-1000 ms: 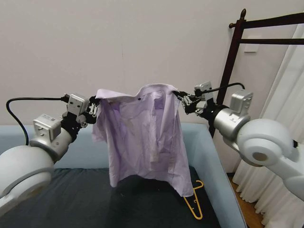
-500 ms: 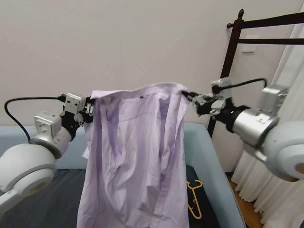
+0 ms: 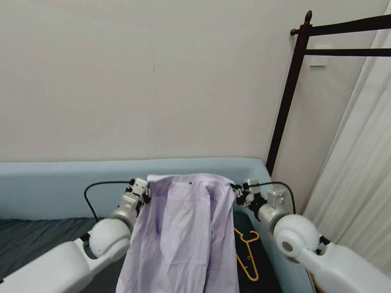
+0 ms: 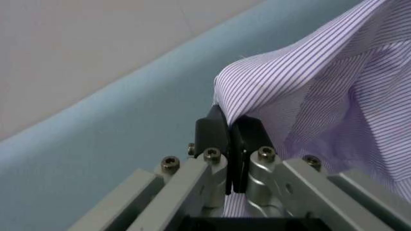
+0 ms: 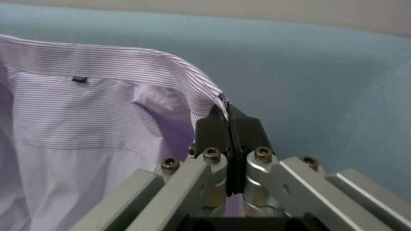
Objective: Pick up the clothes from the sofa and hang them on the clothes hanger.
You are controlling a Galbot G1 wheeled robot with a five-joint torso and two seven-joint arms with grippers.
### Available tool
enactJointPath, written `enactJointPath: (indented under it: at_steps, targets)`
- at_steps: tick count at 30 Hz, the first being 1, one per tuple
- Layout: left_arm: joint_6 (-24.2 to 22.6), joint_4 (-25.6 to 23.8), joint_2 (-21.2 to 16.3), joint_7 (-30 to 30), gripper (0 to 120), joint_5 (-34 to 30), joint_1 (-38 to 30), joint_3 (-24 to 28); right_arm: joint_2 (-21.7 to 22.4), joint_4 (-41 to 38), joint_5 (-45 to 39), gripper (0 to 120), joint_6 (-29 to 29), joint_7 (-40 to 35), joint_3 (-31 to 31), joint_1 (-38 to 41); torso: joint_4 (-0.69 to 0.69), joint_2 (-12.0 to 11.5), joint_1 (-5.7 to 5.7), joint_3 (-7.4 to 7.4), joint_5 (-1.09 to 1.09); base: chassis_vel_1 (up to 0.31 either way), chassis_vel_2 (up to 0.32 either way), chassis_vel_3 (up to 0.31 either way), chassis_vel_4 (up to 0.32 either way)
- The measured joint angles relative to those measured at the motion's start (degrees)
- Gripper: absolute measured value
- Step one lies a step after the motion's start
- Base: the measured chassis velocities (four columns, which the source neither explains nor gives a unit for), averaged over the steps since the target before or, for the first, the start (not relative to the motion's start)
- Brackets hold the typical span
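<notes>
A lilac striped shirt hangs spread between my two grippers in front of the pale blue sofa back. My left gripper is shut on one shoulder of the shirt, its black pads pinching the fabric. The other shoulder is pinched by my right gripper, near the collar. A dark wooden clothes stand rises at the right, its top bar well above both grippers. A yellow hanger lies on the dark sofa seat.
A plain white wall fills the background. A white curtain hangs at the far right beside the stand. The sofa's right armrest sits under my right arm.
Both grippers now sit much lower and closer together in the picture, still holding the shirt. The shirt has moved down with them, showing more wall and more of the stand.
</notes>
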State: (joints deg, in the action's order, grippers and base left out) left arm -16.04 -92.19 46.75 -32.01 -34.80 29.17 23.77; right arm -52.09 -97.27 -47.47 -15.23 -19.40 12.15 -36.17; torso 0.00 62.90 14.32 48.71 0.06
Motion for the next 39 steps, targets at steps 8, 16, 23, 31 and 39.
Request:
enactJointPath:
  at_steps: [8,16,23,31,39]
  targets:
    - [3.25,14.71,8.19,-0.09,0,4.39,-1.78,0.46,-8.19,12.87,6.57,0,4.44,1.57,4.63,2.57,-0.03,0.00,0.01,0.00,0.00,0.000,0.000,0.000,0.000]
    - [4.34,17.13,9.53,1.34,0,5.90,1.46,-0.20,-13.85,24.16,9.93,0,7.80,4.48,5.17,2.58,0.00,0.01,-0.01,-0.01,0.00,0.000,0.000,0.000,0.000]
    - [4.56,19.49,11.79,1.37,0,6.29,2.37,-1.08,-14.72,26.33,13.29,0,11.21,6.97,4.68,1.49,-0.03,0.01,-0.01,-0.01,0.00,0.000,0.000,0.000,0.000]
    - [4.76,20.53,13.21,1.36,0,6.47,1.87,-0.91,-12.51,22.36,13.83,22,11.26,8.04,3.01,-1.49,-0.02,0.01,-0.01,-0.02,0.00,0.000,0.000,0.000,0.000]
    - [5.33,20.19,13.29,1.26,0,7.77,1.98,-0.44,-8.26,17.31,9.54,57,10.25,13.17,-4.72,-8.42,-0.03,0.02,-0.02,-0.02,0.00,0.000,0.000,0.000,0.000]
